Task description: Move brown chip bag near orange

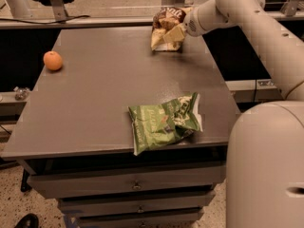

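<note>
The brown chip bag (164,26) stands upright at the far right edge of the grey table (104,84), dark brown on top and pale yellow below. My gripper (180,29) reaches in from the right and is closing on the bag's right side. The orange (52,60) sits at the far left of the table, well apart from the bag.
A green chip bag (164,121) lies near the table's front edge, right of centre. Drawers (135,184) run below the tabletop. My white arm (266,37) and base (266,165) fill the right side. A railing (95,20) runs behind the table.
</note>
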You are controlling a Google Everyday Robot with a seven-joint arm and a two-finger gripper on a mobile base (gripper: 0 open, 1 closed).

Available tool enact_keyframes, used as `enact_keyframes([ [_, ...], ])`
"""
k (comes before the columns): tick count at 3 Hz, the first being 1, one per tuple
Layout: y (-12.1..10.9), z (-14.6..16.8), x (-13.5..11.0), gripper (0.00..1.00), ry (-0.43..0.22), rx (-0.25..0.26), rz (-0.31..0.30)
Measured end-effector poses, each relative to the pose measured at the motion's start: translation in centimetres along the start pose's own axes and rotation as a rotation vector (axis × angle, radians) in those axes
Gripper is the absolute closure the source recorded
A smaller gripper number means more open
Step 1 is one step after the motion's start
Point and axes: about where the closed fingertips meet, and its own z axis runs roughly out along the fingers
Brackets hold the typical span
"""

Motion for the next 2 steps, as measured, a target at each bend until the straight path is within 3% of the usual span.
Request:
enact_keyframes([
  [2,0.2,-0.12,-0.12,0.88,-0.033,-0.013,-0.012],
])
